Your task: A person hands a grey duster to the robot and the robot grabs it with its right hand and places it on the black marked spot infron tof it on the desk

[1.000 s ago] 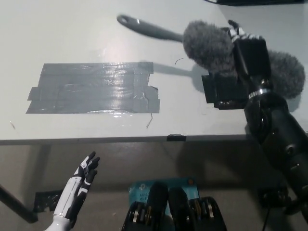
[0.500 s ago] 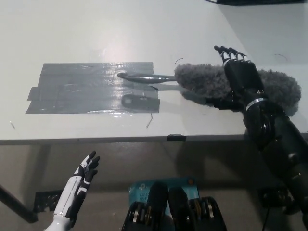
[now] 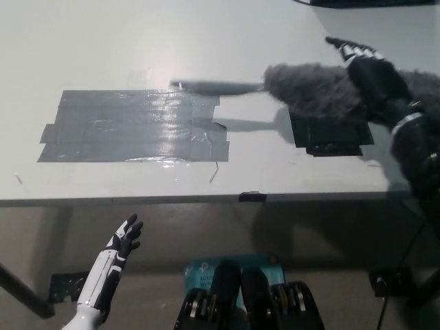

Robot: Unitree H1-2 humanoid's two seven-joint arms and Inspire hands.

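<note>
The grey duster [image 3: 309, 91] has a fluffy head and a long grey handle [image 3: 216, 86] pointing left. It hangs a little above the desk and casts a shadow below itself. My black right hand [image 3: 375, 77] is around the middle of the fluffy head and holds it, with its fingertips [image 3: 344, 47] stretched out past the fluff. The black marked spot [image 3: 331, 135] lies on the desk just under the head, partly hidden by it. My white left hand [image 3: 115, 265] rests open at the lower left, below the desk edge.
A wide patch of shiny grey tape [image 3: 130, 127] covers the desk left of the black spot. The desk's front edge [image 3: 206, 199] runs across the middle of the view. A dark object [image 3: 371, 2] lies at the top right edge.
The duster dipped left and down over the tape half a second ago. It has since moved back up and right, so the black spot shows again. The left hand has not moved.
</note>
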